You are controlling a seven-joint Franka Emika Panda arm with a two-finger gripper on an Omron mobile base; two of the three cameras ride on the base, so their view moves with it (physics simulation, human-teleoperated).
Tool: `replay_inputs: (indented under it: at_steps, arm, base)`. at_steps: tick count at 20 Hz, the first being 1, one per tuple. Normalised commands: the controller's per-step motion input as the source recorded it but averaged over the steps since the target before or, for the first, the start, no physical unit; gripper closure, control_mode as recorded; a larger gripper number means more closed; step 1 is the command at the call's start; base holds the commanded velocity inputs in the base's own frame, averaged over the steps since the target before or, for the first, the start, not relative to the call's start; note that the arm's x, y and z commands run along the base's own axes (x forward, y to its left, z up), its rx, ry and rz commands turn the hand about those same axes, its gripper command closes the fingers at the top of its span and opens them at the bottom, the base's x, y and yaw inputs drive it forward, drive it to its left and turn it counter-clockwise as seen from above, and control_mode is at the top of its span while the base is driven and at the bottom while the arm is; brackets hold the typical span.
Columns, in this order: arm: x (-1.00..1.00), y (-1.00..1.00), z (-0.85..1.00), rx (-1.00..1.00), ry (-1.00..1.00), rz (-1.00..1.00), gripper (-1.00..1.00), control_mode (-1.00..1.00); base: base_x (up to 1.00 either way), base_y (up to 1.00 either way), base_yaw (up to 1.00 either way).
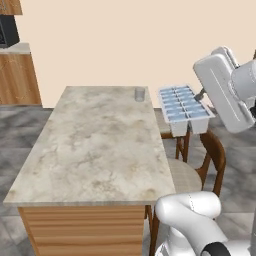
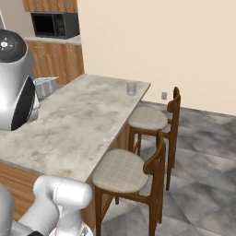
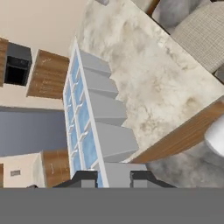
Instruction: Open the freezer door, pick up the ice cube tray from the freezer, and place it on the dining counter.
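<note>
Ice cube tray (image 1: 183, 107) hangs level in the air close to the robot, near the dining counter (image 1: 95, 145), likely carried flat for setting on the surface; a small glass (image 1: 139, 94) stands at the far edge; the pincer (image 3: 113, 178), nearly closed, clamps the tray's end.

Veined marble dining counter (image 1: 95, 145), wood base
</note>
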Motion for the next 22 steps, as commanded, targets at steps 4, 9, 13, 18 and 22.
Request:
replay_inputs:
  at_steps: [4,9,13,18,22]
  arm:
    - [1.0,-0.5,-0.52,0.07,0.0,-0.15,1.0,-1.0]
    - [1.0,-0.54,-0.72,0.06,0.06,0.0,1.0,-1.0]
    - [1.0,-0.21,-0.46,0.04,0.05,0.13,1.0,-1.0]
    - [0.95,0.0,-0.65,0.0,0.02,0.3,1.0,-1.0]
    - [0.76,0.0,-0.51,0.0,0.03,0.23,1.0,-1.0]
  base:
    - [0.0,0.0,0.0]
    - [0.0,0.0,0.0]
    - [0.0,0.0,0.0]
    - [0.0,0.0,0.0]
    - [0.0,0.0,0.0]
